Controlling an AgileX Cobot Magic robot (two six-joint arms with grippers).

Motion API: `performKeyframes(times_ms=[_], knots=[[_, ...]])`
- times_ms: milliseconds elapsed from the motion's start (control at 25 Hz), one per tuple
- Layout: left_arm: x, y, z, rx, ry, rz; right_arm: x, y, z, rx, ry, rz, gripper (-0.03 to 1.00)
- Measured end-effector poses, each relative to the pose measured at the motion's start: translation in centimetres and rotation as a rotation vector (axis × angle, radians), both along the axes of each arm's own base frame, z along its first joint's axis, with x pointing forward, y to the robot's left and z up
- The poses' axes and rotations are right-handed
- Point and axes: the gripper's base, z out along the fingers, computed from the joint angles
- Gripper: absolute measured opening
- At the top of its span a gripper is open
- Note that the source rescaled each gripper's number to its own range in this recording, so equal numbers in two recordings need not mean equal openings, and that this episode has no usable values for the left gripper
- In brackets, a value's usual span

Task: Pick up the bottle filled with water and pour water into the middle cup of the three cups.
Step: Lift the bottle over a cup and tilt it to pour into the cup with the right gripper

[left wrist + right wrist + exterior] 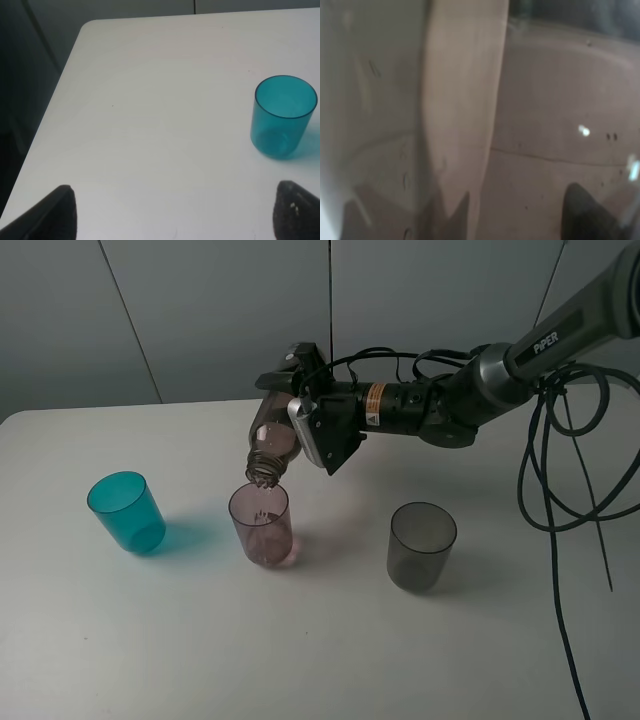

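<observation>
My right gripper (312, 430) is shut on the smoky-brown bottle (272, 443), reaching in from the right. The bottle is tipped steeply, and its open neck hangs just above the rim of the pinkish middle cup (262, 527). The teal cup (127, 512) stands to the left and the smoky grey cup (421, 545) to the right. In the right wrist view the bottle (465, 115) fills the picture as a blurred translucent wall. Whether water is flowing is not visible. My left gripper (175, 215) is open above bare table, with the teal cup (283, 116) standing apart from it.
The white table (330, 640) ends at a rounded corner at the far left. Black cables (560, 470) hang in loops from the right arm over the table's right side. A grey wall stands behind the table.
</observation>
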Motion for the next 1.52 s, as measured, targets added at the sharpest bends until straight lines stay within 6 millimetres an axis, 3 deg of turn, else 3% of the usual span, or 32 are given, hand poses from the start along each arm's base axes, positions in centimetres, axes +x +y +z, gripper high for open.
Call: performKeyframes(times_ms=[1520], knots=[[0.0,0.0,0.0,0.000,0.000,0.000,-0.4,0.5,1.5,0.042,-0.204,0.073,0.00]])
